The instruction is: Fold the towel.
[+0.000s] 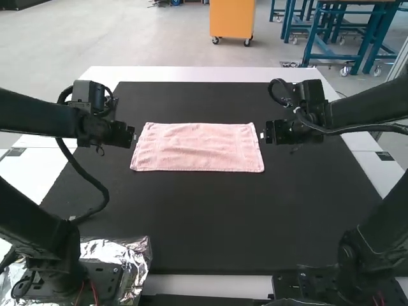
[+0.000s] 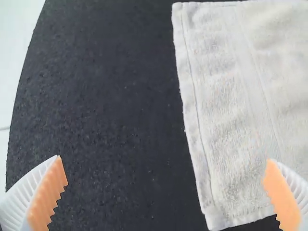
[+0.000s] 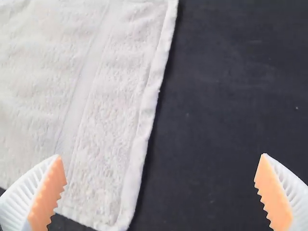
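Observation:
A pink towel (image 1: 197, 148) lies flat and smooth as a wide rectangle on the black mat; I cannot tell whether it is in layers. At its left end is my left gripper (image 1: 134, 135), and at its right end my right gripper (image 1: 262, 135). In the left wrist view the left gripper (image 2: 164, 180) stands wide open above the towel's edge (image 2: 195, 125), holding nothing. The right wrist view has the right gripper (image 3: 161, 178) wide open over the opposite edge of the towel (image 3: 144, 120), also with nothing between its fingers.
The black mat (image 1: 210, 217) covers most of the white table (image 1: 197, 74). Crumpled foil (image 1: 131, 258) lies around the left arm's base at the near left. Cables loop beside both arms.

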